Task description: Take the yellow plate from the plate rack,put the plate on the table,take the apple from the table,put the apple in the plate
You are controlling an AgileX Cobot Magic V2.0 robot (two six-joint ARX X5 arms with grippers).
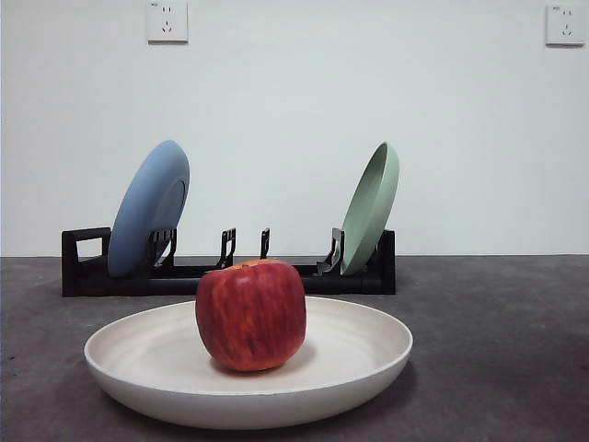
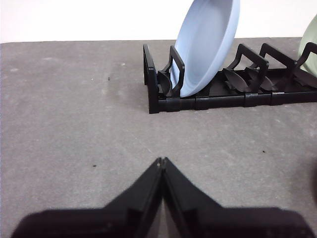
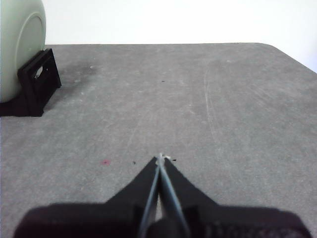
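Observation:
The cream yellow plate (image 1: 248, 364) lies flat on the dark grey table (image 1: 497, 350) near the front. The dark red apple (image 1: 250, 315) stands upright in the middle of the plate. Behind them is the black plate rack (image 1: 87, 267), also seen in the left wrist view (image 2: 208, 99) and, at one end, in the right wrist view (image 3: 37, 82). My left gripper (image 2: 162, 161) is shut and empty, low over bare table short of the rack. My right gripper (image 3: 160, 157) is shut and empty over bare table beside the rack's end. Neither gripper shows in the front view.
A blue plate (image 1: 149, 207) leans in the rack's left end, also in the left wrist view (image 2: 208, 44). A pale green plate (image 1: 371, 207) leans in the right end, also in the right wrist view (image 3: 20, 47). The table's rounded corner (image 3: 277, 47) lies beyond the right gripper.

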